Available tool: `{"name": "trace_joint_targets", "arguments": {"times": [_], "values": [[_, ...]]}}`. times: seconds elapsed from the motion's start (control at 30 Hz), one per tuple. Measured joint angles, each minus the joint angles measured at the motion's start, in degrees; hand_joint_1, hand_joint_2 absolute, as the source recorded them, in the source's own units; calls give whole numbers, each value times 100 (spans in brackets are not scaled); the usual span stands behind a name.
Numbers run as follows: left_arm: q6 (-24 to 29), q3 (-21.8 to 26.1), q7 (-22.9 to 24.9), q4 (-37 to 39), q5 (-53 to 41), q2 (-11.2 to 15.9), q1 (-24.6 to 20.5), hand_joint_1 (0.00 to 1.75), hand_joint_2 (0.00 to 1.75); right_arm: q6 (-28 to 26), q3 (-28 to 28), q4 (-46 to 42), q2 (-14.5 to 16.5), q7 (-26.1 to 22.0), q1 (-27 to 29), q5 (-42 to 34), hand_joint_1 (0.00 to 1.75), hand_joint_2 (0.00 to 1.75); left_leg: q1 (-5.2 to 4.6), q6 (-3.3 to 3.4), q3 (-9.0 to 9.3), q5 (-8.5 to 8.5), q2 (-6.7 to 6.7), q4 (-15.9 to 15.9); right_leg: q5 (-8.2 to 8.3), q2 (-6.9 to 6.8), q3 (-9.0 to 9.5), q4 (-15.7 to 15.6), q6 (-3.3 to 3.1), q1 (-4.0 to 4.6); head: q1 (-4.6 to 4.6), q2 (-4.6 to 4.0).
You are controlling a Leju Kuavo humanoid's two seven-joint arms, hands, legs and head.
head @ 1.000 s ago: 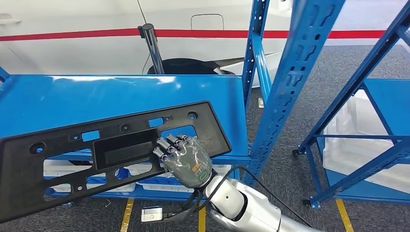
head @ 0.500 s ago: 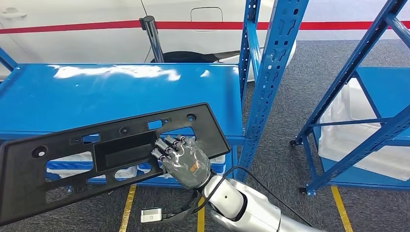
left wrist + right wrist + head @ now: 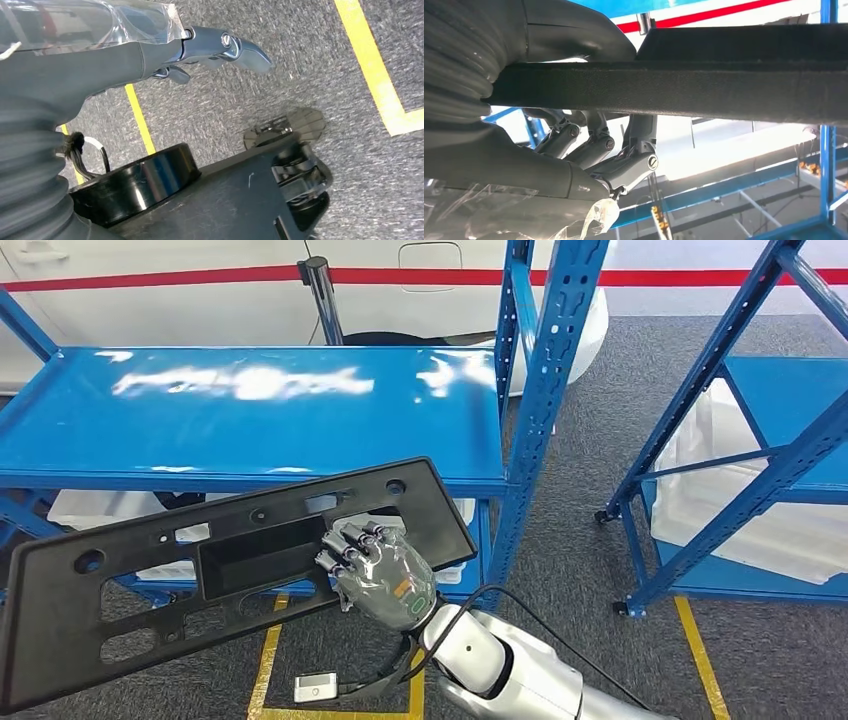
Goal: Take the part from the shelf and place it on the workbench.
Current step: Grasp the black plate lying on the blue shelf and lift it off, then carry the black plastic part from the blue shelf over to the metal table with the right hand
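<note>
Carrying the part (image 3: 230, 560), a long black plastic panel with cut-outs, I have it clear of the blue shelf (image 3: 250, 410) and suspended in front of that shelf's front edge, over the grey carpet and its yellow floor line (image 3: 262, 670). My right hand (image 3: 375, 575) grips the panel near the end closest to the blue upright (image 3: 545, 390); in the right wrist view the fingers (image 3: 624, 167) curl under the panel's edge (image 3: 674, 85) while the thumb sits on the opposite face, so the hold is a clamp across the thickness. My left hand (image 3: 150, 55) hangs beside the body over the carpet with nothing in it; its fingers appear loosely extended rather than closed. The far end of the panel, away from the upright, is unsupported and sits higher than the gripped end. I judge the removal from the shelf complete and the transfer to the workbench as the step in hand; the workbench itself I cannot see. To do this well, I would keep the clamp firm, turn the body slowly so the long free end does not swing into the upright or the shelf frame, hold the panel level, and lower it flat before releasing.
</note>
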Motion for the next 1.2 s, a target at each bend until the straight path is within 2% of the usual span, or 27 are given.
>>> {"name": "trace_joint_targets", "arguments": {"times": [0.07, 0.1, 0.13, 0.17, 0.23, 0.27, 0.3, 0.33, 0.37, 0.4, 0.47, 0.5, 0.57, 0.6, 0.63, 0.67, 0.73, 0.77, 0.8, 0.83, 0.9, 0.97, 1.0, 1.07, 1.1, 1.13, 1.2], "values": [[5, 0, -3, 0, 9, 2, 11, 0, 175, 21, 0, -9, -2, 2, -5, -23, 175, 175, 20, -63, -73, 61, 1, 34, 3, -1, -43, -65, -89, 8, -1, 0], [7, 0, -3, 0, 10, 3, 23, 0, 175, 34, 0, -13, -7, 3, -7, -34, 175, 175, 36, -95, -119, -21, 0, 98, 52, -9, -93, -59, -138, 7, -1, 0], [7, 0, -4, 0, 10, 3, 34, 0, 175, 49, 0, -14, -11, 3, -9, -44, 175, 175, 54, -128, -186, -208, -2, 262, 109, -19, -147, -62, -185, -1, -1, 0], [7, 0, -4, 0, 10, 3, 41, 0, 175, 61, 1, -14, -15, 3, -12, -54, 175, 175, 73, -163, -278, -484, -3, 545, 170, -27, -212, -64, -219, -7, -2, 0], [7, 0, -5, 0, 9, 2, 41, 0, 175, 73, 3, -14, -15, 3, -15, -80, 175, 175, 92, -222, -479, -1010, -3, 1337, 288, -29, -356, -60, -246, -1, -2, 0], [7, 0, -6, 0, 9, 2, 40, 0, 175, 78, 8, -14, -15, 2, -14, -97, 175, 175, 98, -239, -522, -1105, -3, 1652, 344, -31, -429, -58, -244, 2, -2, 0], [7, 0, -5, 0, 8, 2, 41, 0, 175, 83, 14, -14, -16, -1, -14, -112, 175, 175, 99, -243, -486, -1068, -3, 1797, 400, -32, -501, -55, -240, 3, -2, 0], [7, 0, -5, 0, 8, 2, 40, 0, 175, 87, 21, -14, -16, -5, -13, -123, 175, 175, 100, -236, -355, -934, -3, 1728, 453, -31, -568, -55, -232, 3, -2, 0], [7, 0, -4, 0, 7, 2, 34, 0, 175, 92, 27, -15, -15, -8, -15, -128, 175, 175, 97, -214, -124, -771, -5, 1450, 506, -28, -631, -54, -221, 4, -2, 0], [8, 0, -4, 0, 4, 4, 24, 0, 175, 94, 30, -16, -14, -10, -19, -133, 175, 175, 89, -178, 179, -661, -9, 1037, 554, -25, -681, -54, -206, 4, -2, 0], [9, 0, -4, 0, -3, 7, -3, 0, 175, 95, 30, -18, -10, -10, -39, -147, 175, 175, 46, -95, 721, -637, -17, 184, 648, -25, -751, -59, -156, 12, -2, 0], [9, 0, -4, 0, -6, 8, -12, 0, 175, 95, 30, -19, -9, -10, -51, -155, 175, 175, 21, -61, 852, -666, -21, -57, 699, -29, -773, -70, -124, 9, -2, 0], [9, 0, -1, 0, -8, 6, -8, 0, 175, 93, 31, -19, -5, -10, -63, -167, 175, 175, 8, 4, 856, -621, -16, -203, 790, -33, -819, -91, -46, 2, -1, 0], [9, 0, 1, 0, -8, 4, -3, 0, 175, 93, 31, -19, -8, -10, -63, -169, 175, 175, 13, 41, 816, -556, -9, -224, 744, -31, -855, -57, -13, 0, 0, 0], [9, 0, 2, 0, -9, 3, -1, 0, 175, 93, 31, -19, -12, -12, -62, -172, 175, 175, 22, 85, 766, -491, 1, -246, 596, -28, -919, 63, 9, 2, 1, 0], [9, 0, 3, 0, -9, 1, -2, 0, 175, 93, 32, -19, -20, -14, -60, -178, 175, 175, 32, 122, 704, -420, 10, -263, 343, -25, -1010, 301, 20, 5, 3, 0], [9, 0, 3, 0, -8, 0, -6, 0, 175, 93, 36, -19, -31, -25, -52, -211, 175, 175, 9, 163, 549, -298, 18, -247, -223, -23, -1218, 1052, 28, 5, 5, 0], [9, 0, 3, 0, -5, -1, -3, 0, 175, 93, 39, -19, -34, -32, -48, -236, 175, 175, 2, 166, 465, -234, 21, -235, -360, -23, -1282, 1411, 33, 5, 7, 0], [9, 0, 2, 0, -1, -2, -1, 0, 175, 94, 42, -19, -36, -39, -44, -263, 175, 175, -1, 166, 378, -175, 26, -220, -345, -23, -1275, 1626, 39, 5, 6, 0], [10, 0, 2, 0, 4, -2, 1, 0, 175, 94, 44, -19, -37, -50, -45, -290, 175, 175, 1, 157, 289, -121, 30, -199, -210, -24, -1182, 1654, 42, 4, 8, 0], [18, 0, 1, 0, 13, -3, 1, 0, 175, 94, 46, -19, -34, -83, -54, -341, 175, 175, 14, 124, 130, -41, 32, -129, 117, -25, -725, 1127, 30, 2, 8, 0], [28, 0, -5, 0, 17, -3, -2, 0, 175, 95, 48, -19, -15, -115, -78, -393, 175, 175, 5, 70, 5, 22, 30, -38, 123, -22, -192, 314, -4, 22, 6, 0], [32, 0, -8, 0, 18, -3, -3, 0, 175, 95, 48, -19, -4, -122, -89, -417, 175, 175, -1, 39, -38, 62, 30, -9, 64, -18, -48, 54, -27, 33, 5, 0], [35, 0, -13, 0, 19, -2, 5, 0, 175, 95, 49, -19, 10, -126, -105, -459, 175, 175, 2, -27, -94, 150, 30, 1, 44, -19, -33, -83, -92, 44, 3, 0], [34, 0, -10, 0, 21, -1, 13, 0, 175, 95, 49, -18, 13, -127, -113, -473, 175, 175, 15, -61, -124, 120, 27, 26, 91, -27, -75, -81, -130, 38, 2, 0], [34, 0, -8, 0, 22, 1, 22, 0, 175, 95, 50, -18, 16, -128, -120, -482, 175, 175, 30, -100, -176, -25, 23, 138, 149, -37, -127, -80, -177, 30, 1, 0], [32, 0, -3, 0, 23, 2, 30, 0, 175, 93, 51, -18, 26, -129, -131, -492, 175, 175, 63, -180, -351, -592, 19, 706, 283, -49, -268, -82, -243, 16, 0, 0]]}}
